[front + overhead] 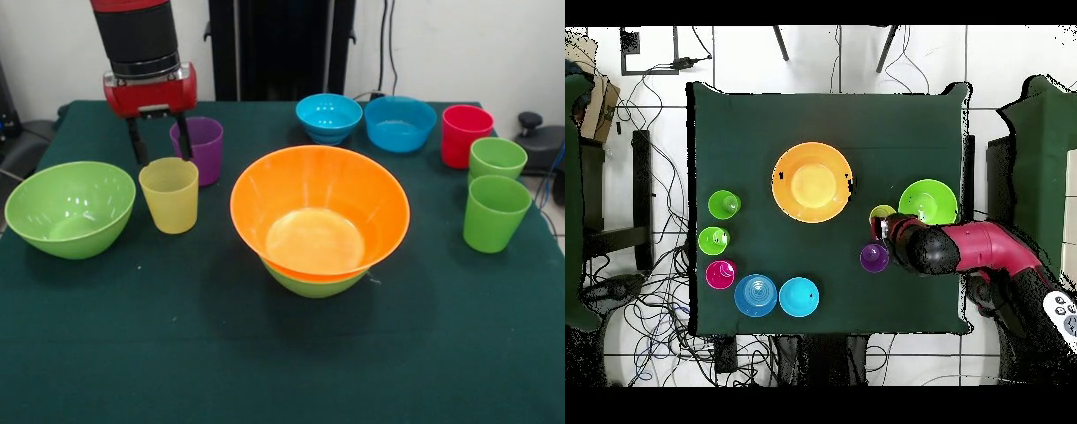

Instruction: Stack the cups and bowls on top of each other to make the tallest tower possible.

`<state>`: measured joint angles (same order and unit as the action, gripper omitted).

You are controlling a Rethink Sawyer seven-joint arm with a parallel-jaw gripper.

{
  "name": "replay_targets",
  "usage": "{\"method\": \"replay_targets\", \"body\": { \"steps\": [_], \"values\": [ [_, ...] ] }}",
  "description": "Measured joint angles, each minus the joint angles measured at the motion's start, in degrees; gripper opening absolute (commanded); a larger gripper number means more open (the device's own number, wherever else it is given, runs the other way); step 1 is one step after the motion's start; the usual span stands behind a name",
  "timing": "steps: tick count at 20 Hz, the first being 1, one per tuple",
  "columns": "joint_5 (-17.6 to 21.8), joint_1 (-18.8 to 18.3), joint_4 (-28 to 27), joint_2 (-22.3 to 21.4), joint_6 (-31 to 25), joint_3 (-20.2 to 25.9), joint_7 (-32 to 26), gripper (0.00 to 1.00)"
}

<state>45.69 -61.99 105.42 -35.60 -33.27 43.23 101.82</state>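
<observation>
Five cups (169, 194), five bowls (320, 215), one open pincer (159, 140) above.

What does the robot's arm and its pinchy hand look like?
The arm is a thick round tube, black with a red band at the top and a silvery ring lower down. Below sits a shiny red block, and from it hang two thin black fingers: that is the gripper. From overhead, the arm looks red along its length and black near the end.
</observation>
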Motion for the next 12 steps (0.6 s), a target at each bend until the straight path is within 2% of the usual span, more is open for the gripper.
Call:
{"method": "replay_targets", "body": {
  "steps": [12],
  "values": [
    [0.0,0.0,-4.0,0.9,-2.8,0.0,0.0,1.00]
  ]
}}
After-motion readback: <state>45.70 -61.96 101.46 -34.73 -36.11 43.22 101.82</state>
